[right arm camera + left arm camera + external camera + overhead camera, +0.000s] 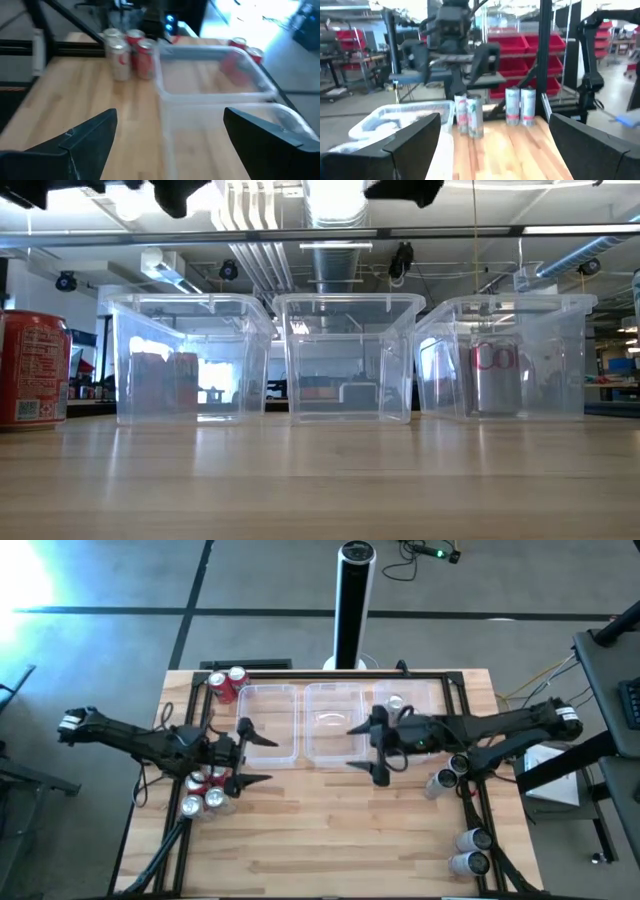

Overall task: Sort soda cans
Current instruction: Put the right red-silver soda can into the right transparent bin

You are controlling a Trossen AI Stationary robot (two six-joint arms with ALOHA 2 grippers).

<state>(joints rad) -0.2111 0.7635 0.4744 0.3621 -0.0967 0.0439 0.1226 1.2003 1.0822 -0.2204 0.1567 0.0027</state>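
Left gripper [257,753], fingers spread wide and holding nothing, hovers at the left tub's [272,692] outer edge, just beside a cluster of red and silver cans [205,790]; right gripper [366,751], equally wide open and empty, hovers over the middle tub [333,690]. One silver can [395,704] stands in the right tub [437,692]. Two red cans [227,682] stand at the table's [330,840] far left corner, and further silver cans [447,775] stand along its right edge.

Three tubs [270,725] sit side by side across the table [330,840]. One can [395,703] stands in the right tub; other cans [205,792] cluster near the left edge.
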